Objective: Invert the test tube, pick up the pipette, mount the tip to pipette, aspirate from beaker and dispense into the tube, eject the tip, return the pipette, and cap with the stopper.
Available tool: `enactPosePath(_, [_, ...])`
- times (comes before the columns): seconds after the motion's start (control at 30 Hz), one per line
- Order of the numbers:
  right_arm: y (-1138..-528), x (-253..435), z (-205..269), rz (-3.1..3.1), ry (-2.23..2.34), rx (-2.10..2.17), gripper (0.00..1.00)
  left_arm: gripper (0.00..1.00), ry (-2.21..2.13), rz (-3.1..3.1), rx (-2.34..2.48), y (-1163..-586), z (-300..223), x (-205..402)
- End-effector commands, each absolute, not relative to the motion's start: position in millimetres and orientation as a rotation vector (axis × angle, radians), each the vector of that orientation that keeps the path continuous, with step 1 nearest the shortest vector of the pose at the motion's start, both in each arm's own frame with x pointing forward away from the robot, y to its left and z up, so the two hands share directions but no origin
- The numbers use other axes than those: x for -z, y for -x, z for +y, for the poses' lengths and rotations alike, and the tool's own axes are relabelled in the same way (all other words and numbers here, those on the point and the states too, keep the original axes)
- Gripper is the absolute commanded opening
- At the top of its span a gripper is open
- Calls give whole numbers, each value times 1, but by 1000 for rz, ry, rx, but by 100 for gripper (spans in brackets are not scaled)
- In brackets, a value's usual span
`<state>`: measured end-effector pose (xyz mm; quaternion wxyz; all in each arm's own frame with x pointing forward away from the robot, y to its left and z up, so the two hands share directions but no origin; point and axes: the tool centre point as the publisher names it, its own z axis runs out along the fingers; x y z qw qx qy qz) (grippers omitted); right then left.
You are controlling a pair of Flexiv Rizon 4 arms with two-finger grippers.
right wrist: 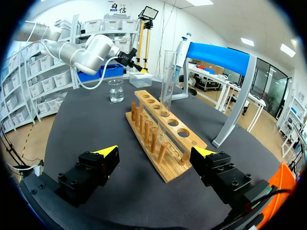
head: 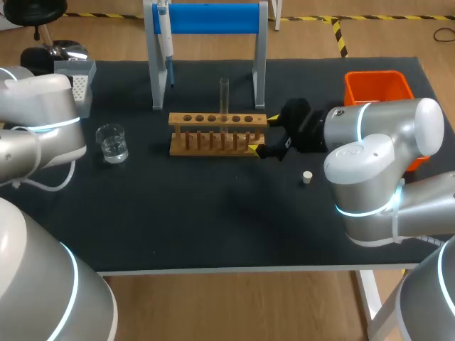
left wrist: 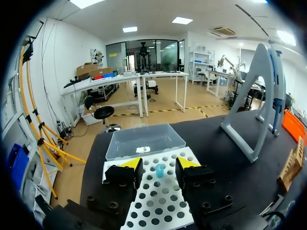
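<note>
the tube (head: 225, 96) stands upright in a middle hole of the rack (head: 217, 133), so it looks ready to take liquid, though i cannot tell which end is up. the right jaws sit at the rack's right end, low over the table (head: 213, 220), spread wide with the rack's end between them and touching nothing; they grip nothing, and the tube is well clear of them.

the left jaws hang over the tip box (left wrist: 153, 206), also apart and empty, with a single blue tip (left wrist: 159, 170) standing in the perforated plate just ahead between the fingers. the box's clear lid (left wrist: 144, 140) lies beyond it. that pose suits the tip-mounting step, and though the pipette (head: 165, 35) hangs on the stand (head: 206, 18) behind the rack, closing the left jaws on the blue tip looks like the step now due.

the beaker (head: 112, 142), holding clear liquid, sits left of the rack, apart from it. the stopper (head: 307, 177) lies on the table right of the rack, near the right arm. an orange bin (head: 377, 89) stands at the far right. the stand's leg and the tall tube are what an arm going for the pipette would have to avoid.
</note>
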<state>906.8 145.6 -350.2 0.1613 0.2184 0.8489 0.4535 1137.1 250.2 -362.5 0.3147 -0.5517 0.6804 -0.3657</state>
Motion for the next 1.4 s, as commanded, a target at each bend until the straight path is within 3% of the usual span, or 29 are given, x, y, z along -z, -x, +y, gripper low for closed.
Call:
enactPosePath(0.03, [-906,350,146,2423,-624,-1295,100,42,1458,1795,963,-1141,250,365])
enactPosePath(1.4, [-906,350,146,2423,-624,-1295,100,31,1454,1803,961,-1142,251,369])
